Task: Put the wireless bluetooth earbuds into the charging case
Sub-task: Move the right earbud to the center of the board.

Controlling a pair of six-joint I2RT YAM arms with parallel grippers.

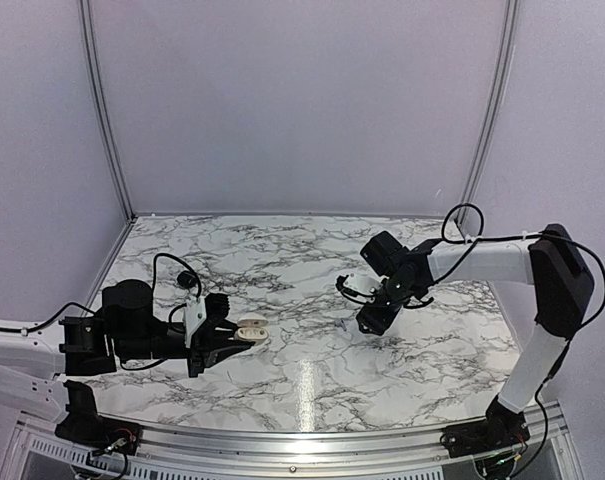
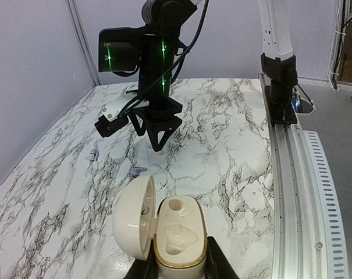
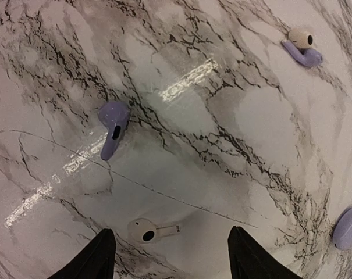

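- left fingers (image 2: pixel 143 268) clamped on the base of the open charging case (image 2: pixel 177 231), held above the table (image 2: pixel 234 163); lid (image 2: pixel 134 216) swung aside, both sockets (image 2: pixel 176 204) facing up and looking empty.
- right fingers (image 3: pixel 95 259) spread wide, gripping nothing, low over the table.
- white earbud (image 3: pixel 145 231) lying loose just ahead of the right fingers, roughly between them; lilac earbud (image 3: pixel 113 123) near it, a lilac-and-white earbud (image 3: pixel 302 49) well apart.
- probably almost weightless, hard and smooth: likely to skid or spin away on the glossy marble if nudged off-centre.
- best taken across the rounded head with a gentle squeeze, leaving the stem free to lead into a socket.
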